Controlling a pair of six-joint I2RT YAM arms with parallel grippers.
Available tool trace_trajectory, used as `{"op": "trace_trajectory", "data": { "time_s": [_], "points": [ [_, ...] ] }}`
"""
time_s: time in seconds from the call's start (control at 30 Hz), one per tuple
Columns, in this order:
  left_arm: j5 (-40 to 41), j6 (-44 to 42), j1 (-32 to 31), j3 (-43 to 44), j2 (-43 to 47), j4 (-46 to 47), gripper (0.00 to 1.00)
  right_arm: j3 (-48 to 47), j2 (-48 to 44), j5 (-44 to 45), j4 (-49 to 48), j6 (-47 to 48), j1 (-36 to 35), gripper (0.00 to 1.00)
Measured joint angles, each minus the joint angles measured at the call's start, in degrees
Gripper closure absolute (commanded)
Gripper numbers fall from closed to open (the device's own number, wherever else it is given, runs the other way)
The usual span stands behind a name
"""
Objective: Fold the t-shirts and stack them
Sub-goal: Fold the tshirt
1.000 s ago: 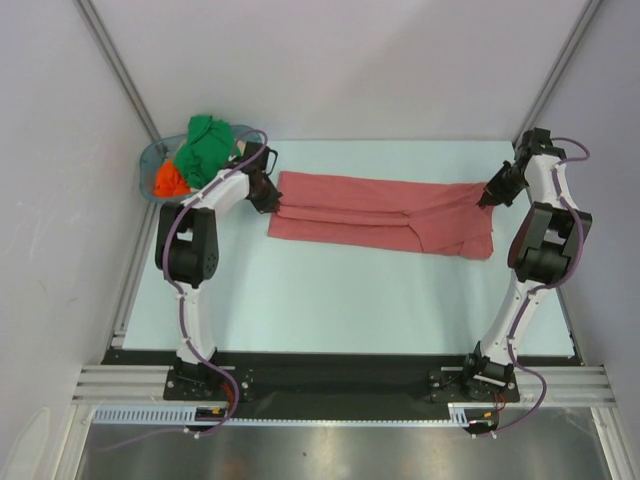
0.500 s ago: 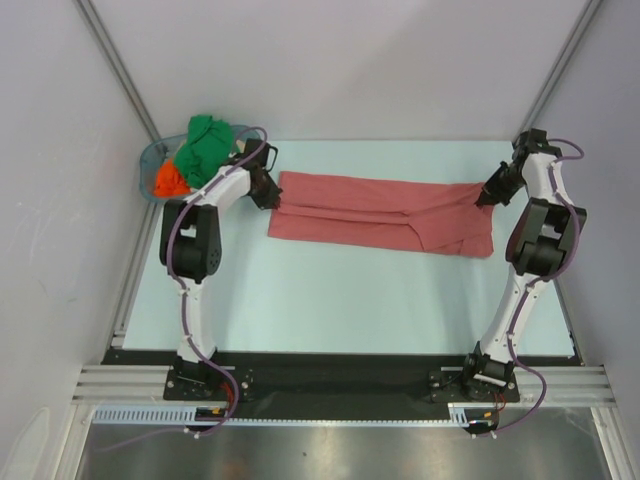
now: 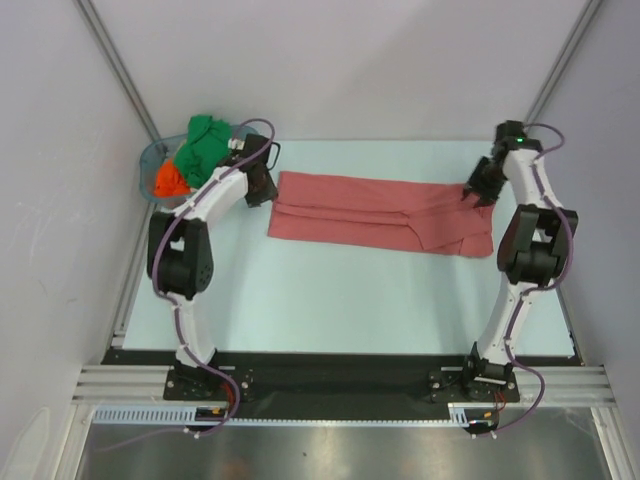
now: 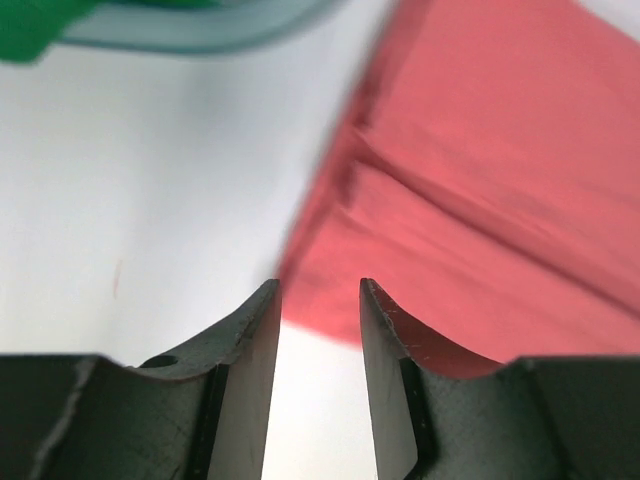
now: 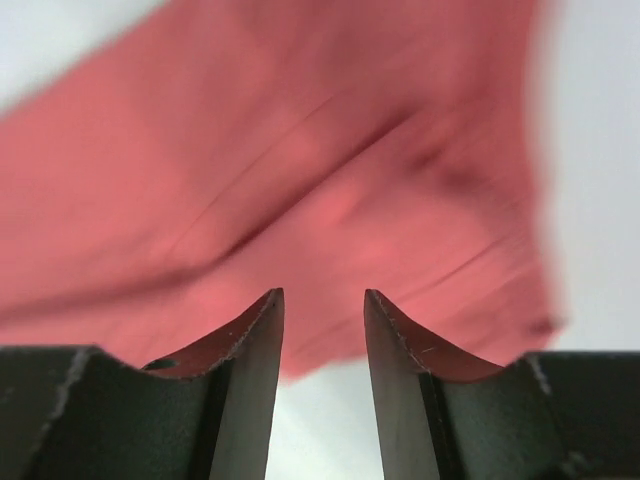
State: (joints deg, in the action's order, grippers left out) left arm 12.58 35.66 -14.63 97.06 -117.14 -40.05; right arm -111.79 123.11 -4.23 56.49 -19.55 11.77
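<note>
A salmon-red t-shirt [image 3: 380,215] lies folded into a long band across the far half of the table. My left gripper [image 3: 262,190] stands open just off its left end, and in the left wrist view the red cloth [image 4: 480,190] lies beyond the tips [image 4: 320,290], with nothing between them. At the shirt's upper right corner my right gripper [image 3: 474,190] is open too. The right wrist view shows the red shirt [image 5: 300,170] under and past the tips [image 5: 322,295], nothing gripped. A green t-shirt [image 3: 205,145] and an orange one [image 3: 168,182] sit in the tub.
The clear blue-tinted plastic tub [image 3: 150,160] stands at the far left corner of the pale table [image 3: 330,300], close to my left arm; its rim [image 4: 200,30] shows in the left wrist view. Grey walls and metal frame rails enclose the table.
Both grippers were shut near the ends of the red t-shirt and have opened. The left arm has lifted and drawn slightly off the cloth, which lies still; the right has moved left, in over it.
</note>
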Motion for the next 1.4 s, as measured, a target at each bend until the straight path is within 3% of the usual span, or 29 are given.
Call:
{"op": "trace_trajectory", "data": {
  "time_s": [0.13, 0.27, 0.37, 0.4, 0.6, 0.9, 1.07, 1.4],
  "points": [
    [-1.44, -2.23, -4.39, -4.24, 9.9, 2.4, 0.65, 9.62, -10.43, -0.5, -3.76, -1.84, -13.11, 0.59],
    [-7.85, -3.06, -7.32, -4.26, 10.71, 7.13, 0.67, 13.68, -12.85, -1.42, -8.09, -2.93, -25.16, 0.75],
    [-11.37, -3.56, -8.39, -3.54, 6.27, 8.61, 0.66, 15.26, -10.82, -0.52, -9.29, -3.15, -28.74, 0.99],
    [-12.11, -3.72, -8.68, -3.37, 4.44, 8.92, 0.66, 15.67, -9.92, 0.13, -9.79, -3.23, -29.2, 1.0],
    [-14.62, -3.74, -9.38, -3.52, -3.85, 8.98, 0.67, 21.62, -7.32, 4.83, -14.34, -3.96, -30.01, 0.99],
    [-14.51, -3.69, -9.35, -4.52, -5.33, 9.18, 0.67, 23.54, -4.0, 10.03, -19.87, -2.82, -29.2, 0.88],
    [-14.21, -3.56, -9.31, -6.25, -5.33, 9.33, 0.67, 19.85, -1.05, 10.73, -20.7, -2.32, -28.24, 0.8],
    [-14.19, -3.56, -9.01, -6.38, -5.33, 9.49, 0.67, 9.03, 5.42, 11.3, -19.96, -0.57, -26.73, 0.77]
  ]
}}
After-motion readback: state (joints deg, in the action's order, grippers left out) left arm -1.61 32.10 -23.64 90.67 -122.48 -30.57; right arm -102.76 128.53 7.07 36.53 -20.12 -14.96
